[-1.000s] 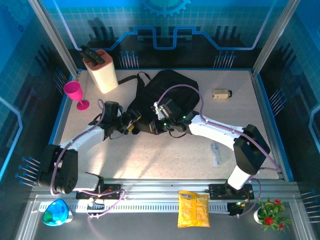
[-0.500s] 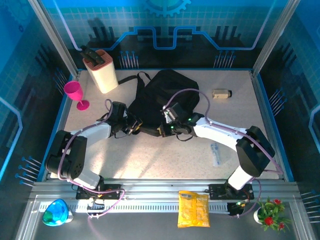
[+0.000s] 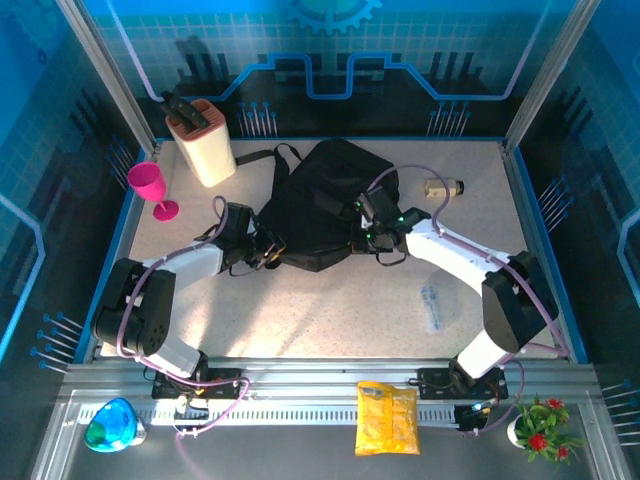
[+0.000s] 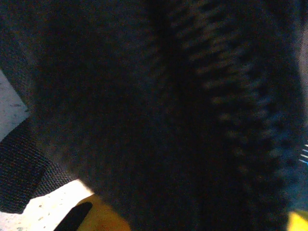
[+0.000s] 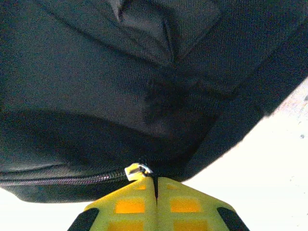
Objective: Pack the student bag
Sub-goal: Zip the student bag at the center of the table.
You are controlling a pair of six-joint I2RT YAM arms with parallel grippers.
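The student bag (image 3: pixel 318 195), a big black backpack, lies in the middle of the table with its straps toward the back left. My left gripper (image 3: pixel 268 250) is at the bag's near left edge and is shut on its black fabric (image 4: pixel 144 106). That fabric covers the space between the yellow fingers (image 4: pixel 103 217). My right gripper (image 3: pixel 371 232) is at the bag's right side. In the right wrist view its yellow jaws (image 5: pixel 155 180) are pressed together on the zipper pull (image 5: pixel 138 171), with the zipper line (image 5: pixel 62 180) running off to the left.
A white knife block (image 3: pixel 205 140) and a pink goblet (image 3: pixel 150 188) stand at the back left. A small cylinder (image 3: pixel 443 187) lies at the back right and a clear pen packet (image 3: pixel 431 305) near the right. A yellow packet (image 3: pixel 388 417) rests on the front rail.
My right gripper has slid to the right along the bag with the zipper pull in it. The left gripper moved up to the bag's left edge and closed on the fabric.
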